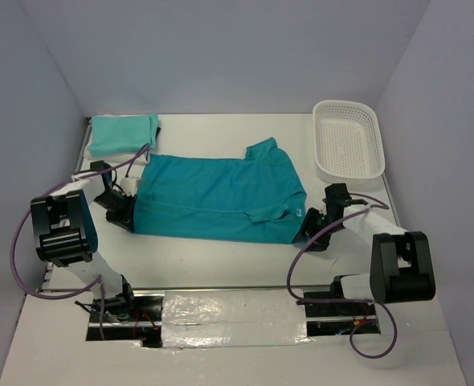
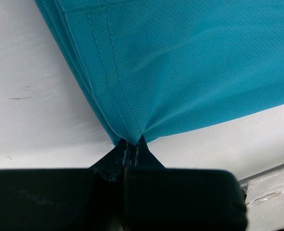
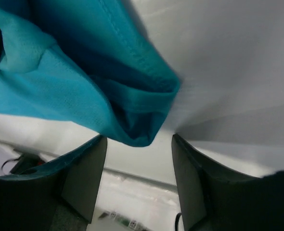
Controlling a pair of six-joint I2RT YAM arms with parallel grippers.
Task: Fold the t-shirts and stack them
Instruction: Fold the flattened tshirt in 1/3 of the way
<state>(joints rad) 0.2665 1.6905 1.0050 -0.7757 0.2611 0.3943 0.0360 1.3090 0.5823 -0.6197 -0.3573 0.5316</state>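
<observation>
White surface [image 1: 221, 265], pale walls [image 1: 221, 56] all round. Beyond the left pincer [image 2: 132, 144], toward the far left corner, a folded mint t-shirt [image 1: 123, 133] lies flat. That pincer is clamped tight on a hemmed corner of the teal t-shirt [image 1: 221, 197], which spreads to its right as far as the right pincer [image 3: 137, 163]. Its jaws stand apart, with a bunched fold of teal cloth just ahead between them, unpinched. Past it, at the far right, sits a white basket [image 1: 349, 141].
</observation>
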